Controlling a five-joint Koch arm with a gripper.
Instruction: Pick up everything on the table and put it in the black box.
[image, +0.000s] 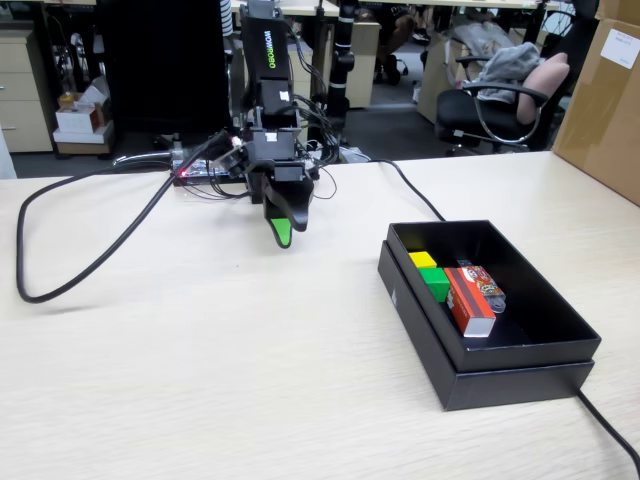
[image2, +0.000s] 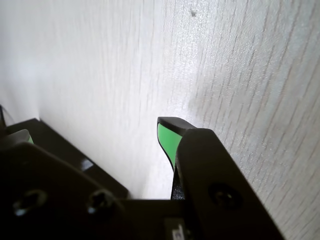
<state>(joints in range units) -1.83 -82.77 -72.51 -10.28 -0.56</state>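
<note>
Fixed view showed one green cube (image: 436, 284), one yellow cube (image: 422, 260) and one red box (image: 468, 301) inside the black box (image: 500, 372) at lower right. Above the desk (image: 200, 380), the claw (image: 283, 233) hung empty at upper centre, open.

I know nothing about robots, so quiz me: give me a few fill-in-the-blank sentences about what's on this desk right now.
1. The yellow cube, green cube and red box all lie inside the ____ box.
2. The green cube sits between the red box and the ____ cube.
3. The pincer holds ____.

Missing words: black; yellow; nothing
</note>
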